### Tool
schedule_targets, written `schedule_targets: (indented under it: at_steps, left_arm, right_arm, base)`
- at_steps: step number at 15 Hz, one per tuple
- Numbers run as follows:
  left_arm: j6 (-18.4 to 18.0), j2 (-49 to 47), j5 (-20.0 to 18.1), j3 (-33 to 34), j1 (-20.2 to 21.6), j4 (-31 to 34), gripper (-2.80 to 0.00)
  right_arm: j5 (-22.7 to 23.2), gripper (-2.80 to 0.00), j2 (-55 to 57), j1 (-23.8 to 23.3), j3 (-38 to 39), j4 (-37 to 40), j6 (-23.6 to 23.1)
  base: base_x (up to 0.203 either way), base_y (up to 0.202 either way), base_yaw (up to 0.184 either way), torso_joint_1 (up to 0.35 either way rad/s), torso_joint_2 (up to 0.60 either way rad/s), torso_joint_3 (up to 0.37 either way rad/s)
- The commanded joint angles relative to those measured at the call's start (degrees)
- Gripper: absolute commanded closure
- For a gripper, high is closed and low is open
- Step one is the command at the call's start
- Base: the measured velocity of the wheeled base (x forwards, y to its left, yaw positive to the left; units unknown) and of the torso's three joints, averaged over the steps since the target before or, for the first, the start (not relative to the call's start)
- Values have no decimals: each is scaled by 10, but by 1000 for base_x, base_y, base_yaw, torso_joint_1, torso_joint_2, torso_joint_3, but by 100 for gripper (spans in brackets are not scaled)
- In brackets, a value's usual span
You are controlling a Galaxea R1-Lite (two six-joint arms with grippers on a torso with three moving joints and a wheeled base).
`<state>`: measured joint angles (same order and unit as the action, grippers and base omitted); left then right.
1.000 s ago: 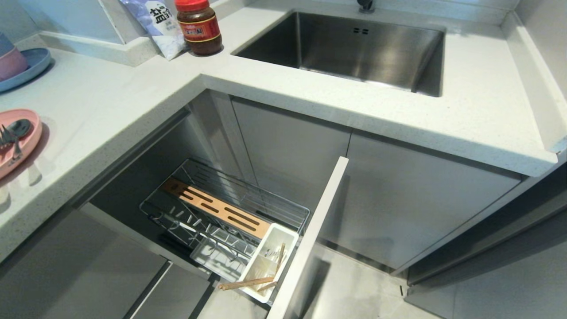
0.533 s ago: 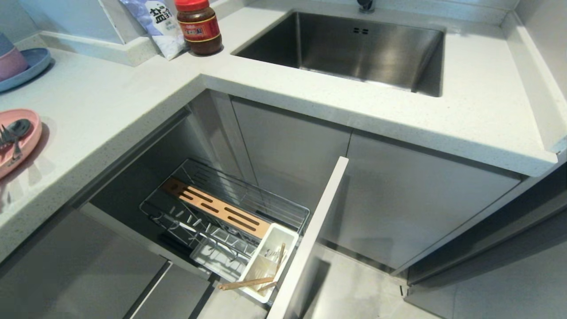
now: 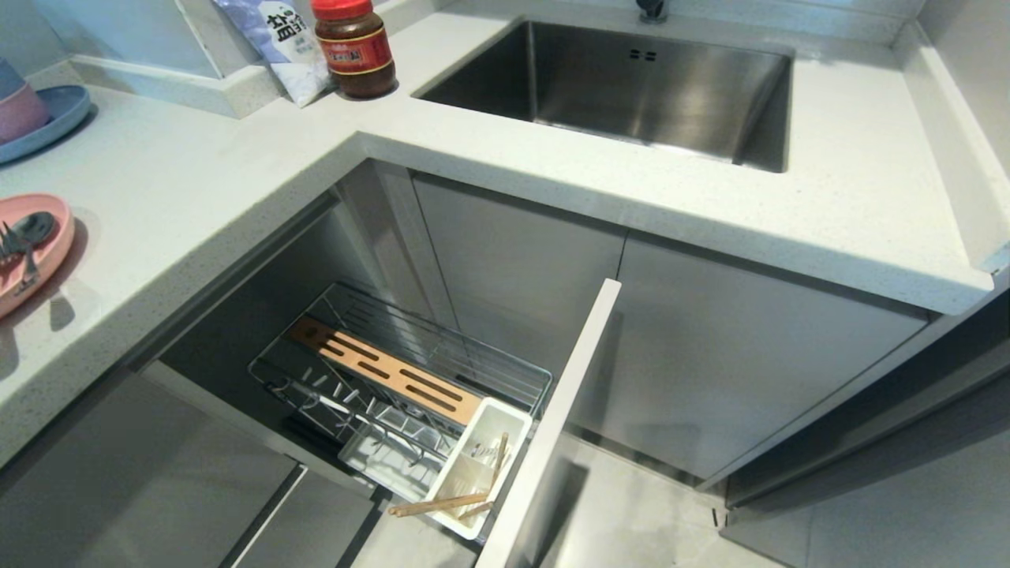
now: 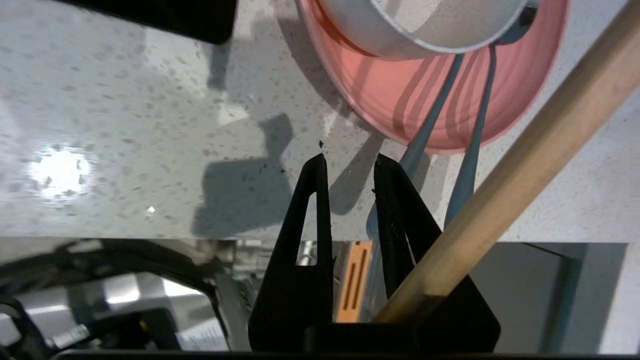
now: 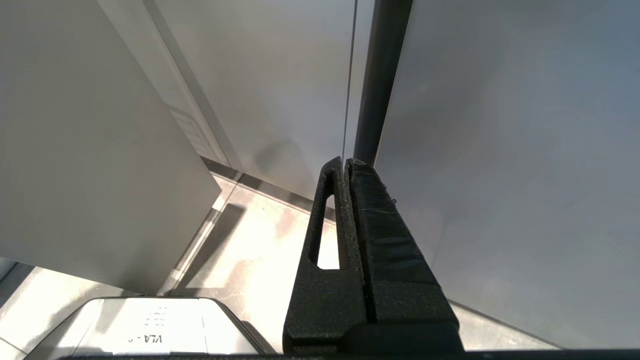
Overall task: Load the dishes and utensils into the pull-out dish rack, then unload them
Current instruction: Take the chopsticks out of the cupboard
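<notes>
The pink plate (image 3: 31,260) lies at the counter's far left with the fork (image 3: 11,241) and spoon (image 3: 33,227) on it. In the left wrist view the white bowl (image 4: 425,25) stands on the plate (image 4: 425,105), and two metal handles (image 4: 430,130) stick out over its rim. My left gripper (image 4: 350,160) hovers over the counter just short of that rim, open a little, nothing between its fingers. A light-wood stick (image 4: 525,165) crosses beside one finger. The pull-out dish rack (image 3: 410,379) is open, with chopsticks (image 3: 438,503) in its white tray (image 3: 481,465). My right gripper (image 5: 346,161) hangs shut by the cabinet fronts.
The steel sink (image 3: 655,87) is set into the counter at the back. A red-lidded jar (image 3: 355,47) and a bag (image 3: 276,39) stand in the corner. A blue plate (image 3: 55,118) with stacked bowls sits far left. The rack's front panel (image 3: 552,426) juts out over the floor.
The shadows on the counter beside the pink plate have shifted and darkened. The plate, rack and chopsticks have not moved.
</notes>
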<state>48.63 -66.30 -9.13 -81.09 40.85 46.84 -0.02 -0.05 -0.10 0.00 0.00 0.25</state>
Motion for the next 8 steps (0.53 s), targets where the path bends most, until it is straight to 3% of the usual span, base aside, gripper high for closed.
schedule_targets:
  at_steps: [1, 5, 8]
  left_arm:
    - [14, -40, -34, 0, 13, 1, 0]
    - [32, -71, -121, 0, 39, -8, 0]
    - [42, -91, -137, 1, 40, -20, 0]
  right_arm:
    - [0, 0, -2, 0, 1, 0, 0]
    - [0, 0, -2, 0, 1, 0, 0]
    - [0, 0, -2, 0, 1, 0, 0]
  base:
    - [0, 0, 0, 0, 0, 0]
    - [0, 0, 0, 0, 0, 0]
    - [0, 0, 0, 0, 0, 0]
